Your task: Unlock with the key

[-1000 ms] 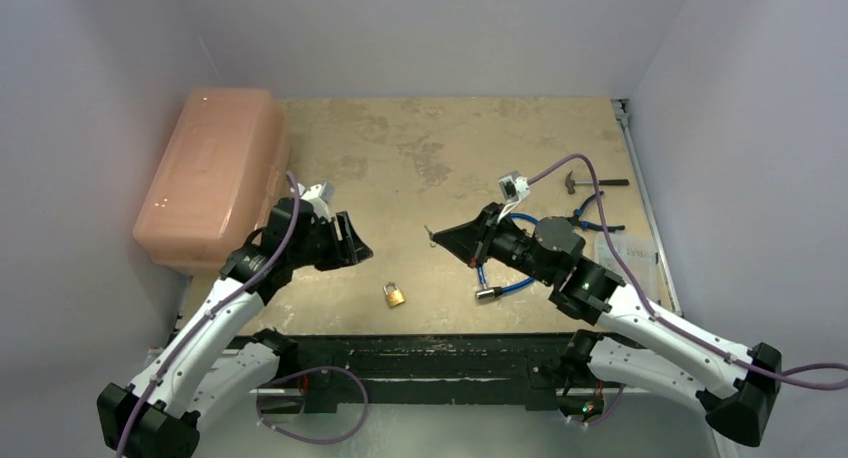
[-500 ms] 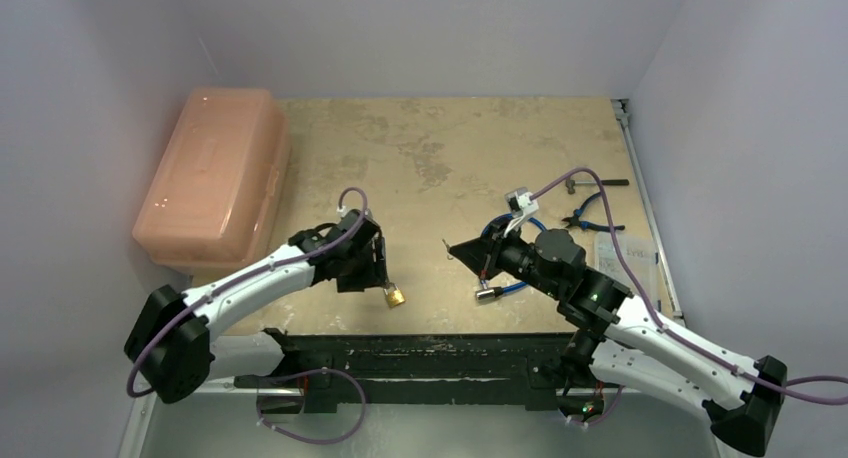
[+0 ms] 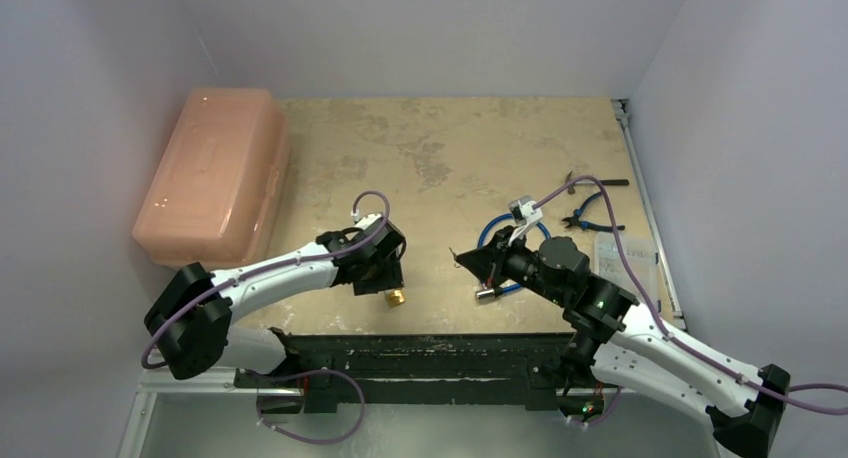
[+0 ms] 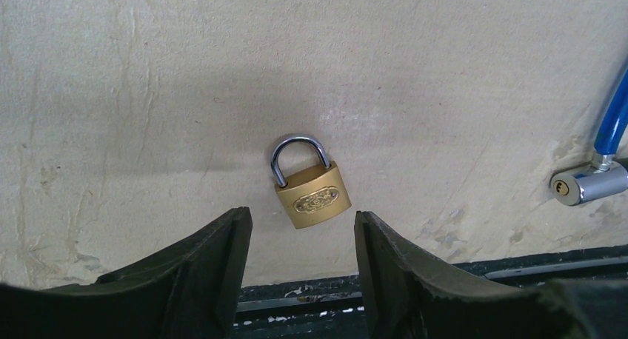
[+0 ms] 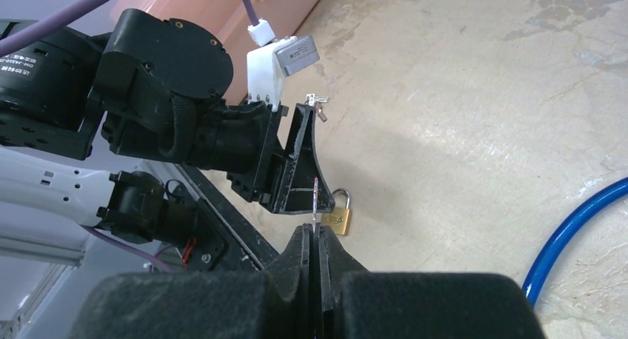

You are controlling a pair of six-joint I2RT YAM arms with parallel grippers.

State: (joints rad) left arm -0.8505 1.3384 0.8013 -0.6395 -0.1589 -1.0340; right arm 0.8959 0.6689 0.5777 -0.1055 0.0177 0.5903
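**Top external view.** The table (image 3: pixel 450 148) has a worn tan top and is closed in by pale walls at 9, 12 and 3 o'clock. A translucent pink storage box (image 3: pixel 210 173) lies at 9 to 10 o'clock. Pliers (image 3: pixel 580 218) lie at 3 o'clock. A blue cable lock (image 3: pixel 500 283) lies at 5 o'clock. The brass padlock (image 3: pixel 397 297) lies at 6 o'clock, near the table's front edge. The left arm reaches low from its base at 7 o'clock, with the wrist pitched down. The left gripper (image 3: pixel 390 281) hangs directly over the padlock. The right arm reaches from 5 o'clock, and the right gripper (image 3: pixel 462 258) points toward 9 o'clock, well higher than the padlock and apart from it.

**Left wrist view.** The padlock lies flat with its shackle seated and pointing to 12 o'clock. The left gripper's fingers (image 4: pixel 200 269) are spread, one on each side of the lock body. Neither finger touches it. The cable lock's keyed cylinder shows at 3 o'clock.

**Right wrist view.** The right gripper's fingers (image 5: pixel 300 254) are clenched on the key (image 5: pixel 316 198). The key is seen edge-on, standing toward 12 o'clock. The padlock lies just beyond it, beside the left gripper.
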